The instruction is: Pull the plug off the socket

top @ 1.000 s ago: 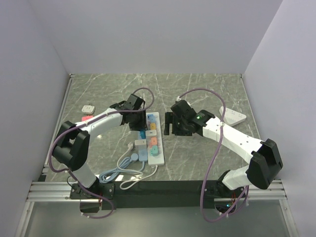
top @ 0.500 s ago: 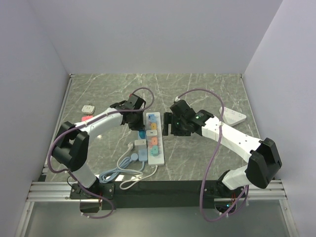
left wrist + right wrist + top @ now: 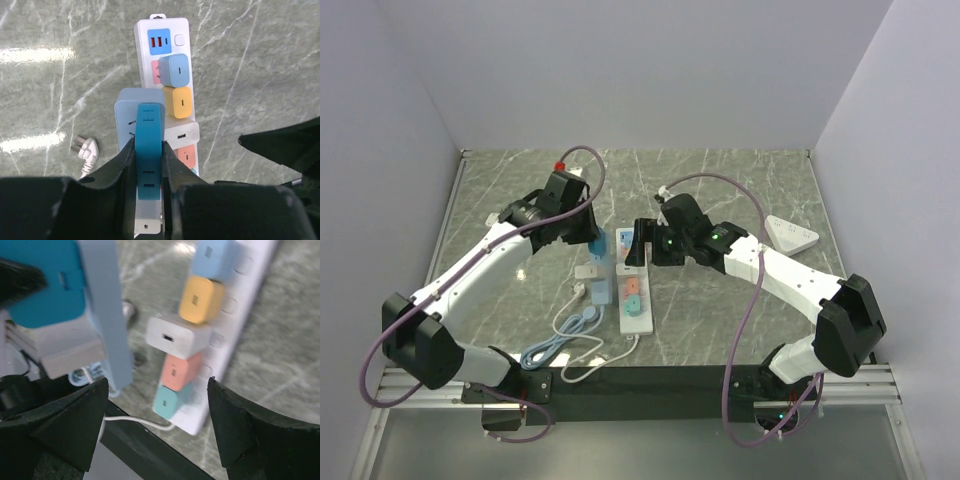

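Left tool [image 3: 148,150] tight on teal plug [image 3: 150,120] in pale-blue strip [image 3: 127,107]; right tool [image 3: 157,385] spread over plug-crowded socket [image 3: 240,305].

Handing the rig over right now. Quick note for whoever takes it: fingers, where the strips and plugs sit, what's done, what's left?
Left gripper: fingers shut on the teal plug, which is seated in the light-blue strip; that strip hangs above the table with it.
Right gripper: open, over the white socket, holding nothing.
White socket: flat on the table, five adapters plugged in.
Done: plug grasped.
Left: no plug is out yet. Probably brace the strip with the right fingers, then pull.
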Tool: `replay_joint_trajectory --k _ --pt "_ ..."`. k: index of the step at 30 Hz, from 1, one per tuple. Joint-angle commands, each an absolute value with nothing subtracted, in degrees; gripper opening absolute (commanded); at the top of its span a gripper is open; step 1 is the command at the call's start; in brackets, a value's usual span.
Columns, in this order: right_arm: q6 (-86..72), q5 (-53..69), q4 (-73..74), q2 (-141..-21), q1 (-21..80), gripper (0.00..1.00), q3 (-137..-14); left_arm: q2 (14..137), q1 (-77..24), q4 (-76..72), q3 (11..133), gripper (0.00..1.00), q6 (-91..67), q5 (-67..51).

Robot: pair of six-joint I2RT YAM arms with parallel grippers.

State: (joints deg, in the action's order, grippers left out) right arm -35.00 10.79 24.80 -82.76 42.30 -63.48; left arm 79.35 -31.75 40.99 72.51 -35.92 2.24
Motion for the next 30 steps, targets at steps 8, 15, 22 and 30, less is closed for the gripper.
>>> replay_joint_trajectory --k 8,15,22,30 --pt "-32.3 21.8 8.2 -82.1 43.2 0.87 -63.4 67.2 -22.0 23.8 62.9 0.01 -40.0 -16.0" --pt "-30.6 22.4 7.3 -80.8 43.5 0.87 -62.1 67.6 -17.4 16.4 62.1 0.01 -43.2 -29.1" --pt "-26.3 16.1 8.5 -81.8 47.9 0.88 -62.1 68.1 -14.8 11.5 62.0 0.01 -47.6 -34.5" --pt "-25.6 5.6 8.1 -84.8 50.5 0.86 -63.6 68.9 -14.0 9.1 62.6 0.01 -50.4 -37.6"
